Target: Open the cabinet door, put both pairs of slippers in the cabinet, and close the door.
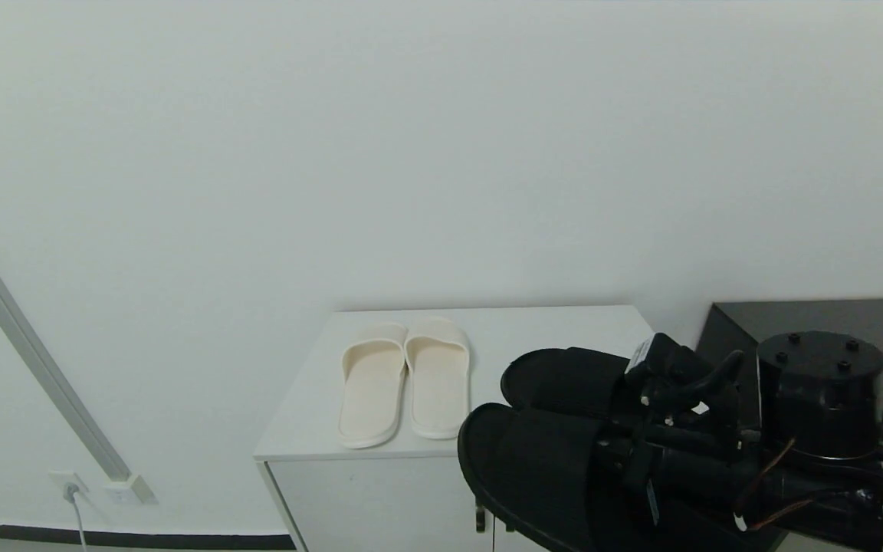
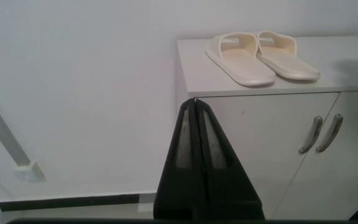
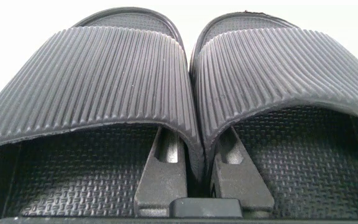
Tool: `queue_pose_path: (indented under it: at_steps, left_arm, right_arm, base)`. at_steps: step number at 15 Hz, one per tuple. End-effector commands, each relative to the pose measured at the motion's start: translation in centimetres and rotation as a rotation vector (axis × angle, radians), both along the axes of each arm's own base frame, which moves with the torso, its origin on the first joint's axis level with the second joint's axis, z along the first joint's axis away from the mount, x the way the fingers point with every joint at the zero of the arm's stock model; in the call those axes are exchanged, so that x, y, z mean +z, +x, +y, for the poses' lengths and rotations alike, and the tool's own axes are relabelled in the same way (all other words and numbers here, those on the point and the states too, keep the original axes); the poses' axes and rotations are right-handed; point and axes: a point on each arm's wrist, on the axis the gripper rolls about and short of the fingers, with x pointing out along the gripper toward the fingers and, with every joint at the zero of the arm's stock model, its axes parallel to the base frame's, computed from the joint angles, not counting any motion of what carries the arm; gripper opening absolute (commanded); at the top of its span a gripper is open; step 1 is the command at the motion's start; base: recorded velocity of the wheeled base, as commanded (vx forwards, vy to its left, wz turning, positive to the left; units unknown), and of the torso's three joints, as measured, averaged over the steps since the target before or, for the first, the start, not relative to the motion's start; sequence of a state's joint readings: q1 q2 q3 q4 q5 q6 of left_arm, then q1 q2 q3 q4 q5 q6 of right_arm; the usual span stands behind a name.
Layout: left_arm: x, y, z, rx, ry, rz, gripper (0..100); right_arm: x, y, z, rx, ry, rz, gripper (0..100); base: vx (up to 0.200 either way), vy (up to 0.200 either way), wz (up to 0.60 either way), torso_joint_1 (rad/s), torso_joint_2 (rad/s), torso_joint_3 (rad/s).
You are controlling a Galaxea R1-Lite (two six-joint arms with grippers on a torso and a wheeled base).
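Observation:
A pair of cream slippers (image 1: 405, 381) (image 2: 263, 56) lies side by side on top of the white cabinet (image 1: 533, 330) (image 2: 260, 143), whose two doors are closed, their handles (image 2: 319, 134) meeting in the middle. My right gripper (image 1: 633, 433) (image 3: 196, 155) holds the pair of black slippers (image 1: 549, 437) (image 3: 185, 81) in the air at the cabinet's right front corner. One finger sits inside each slipper, pinching the two inner walls together. My left gripper (image 2: 195, 106) is shut on nothing, low and off the cabinet's left front corner.
A grey conduit (image 1: 27, 337) runs slantwise down the white wall to a socket (image 1: 66, 484) with a cable plugged in. A dark surface (image 1: 832, 314) adjoins the cabinet on the right. A black baseboard (image 1: 119, 539) runs along the floor.

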State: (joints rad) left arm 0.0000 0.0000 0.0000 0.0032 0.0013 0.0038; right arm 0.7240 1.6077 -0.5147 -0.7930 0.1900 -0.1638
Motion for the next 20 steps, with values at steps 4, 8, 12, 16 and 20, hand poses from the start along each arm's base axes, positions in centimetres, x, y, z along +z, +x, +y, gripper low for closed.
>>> queue_pose_path:
  at_steps: [4, 8, 12, 16, 20]
  left_arm:
    - [0.0, 0.0, 0.0, 0.000, 0.001, 0.000, 0]
    - [0.0, 0.0, 0.0, 0.000, -0.001, 0.000, 0]
    - [0.0, 0.0, 0.0, 0.000, -0.001, 0.000, 0]
    - [0.0, 0.0, 0.0, 0.000, -0.002, 0.001, 0]
    - [0.0, 0.0, 0.0, 0.000, -0.004, 0.000, 0]
  right_arm:
    - [0.4, -0.4, -0.2, 0.015, 0.015, -0.010, 0]
    - [0.2, -0.5, 0.0, 0.024, 0.013, 0.000, 0]
    - [-0.3, -0.4, 0.3, 0.030, -0.002, 0.017, 0]
    - [-1.1, -0.4, 0.4, 0.039, -0.020, 0.042, 0]
    - [-1.3, -0.4, 0.4, 0.041, -0.024, 0.044, 0]
  base:
    - [0.000, 0.000, 0.00, 0.000, 0.00, 0.000]
    - [-0.100, 0.000, 0.00, 0.002, 0.00, 0.000]
    - [-0.100, 0.000, 0.00, 0.004, 0.00, 0.001]
    - [0.000, 0.000, 0.00, 0.000, 0.00, 0.000]
    - [0.000, 0.000, 0.00, 0.000, 0.00, 0.000]
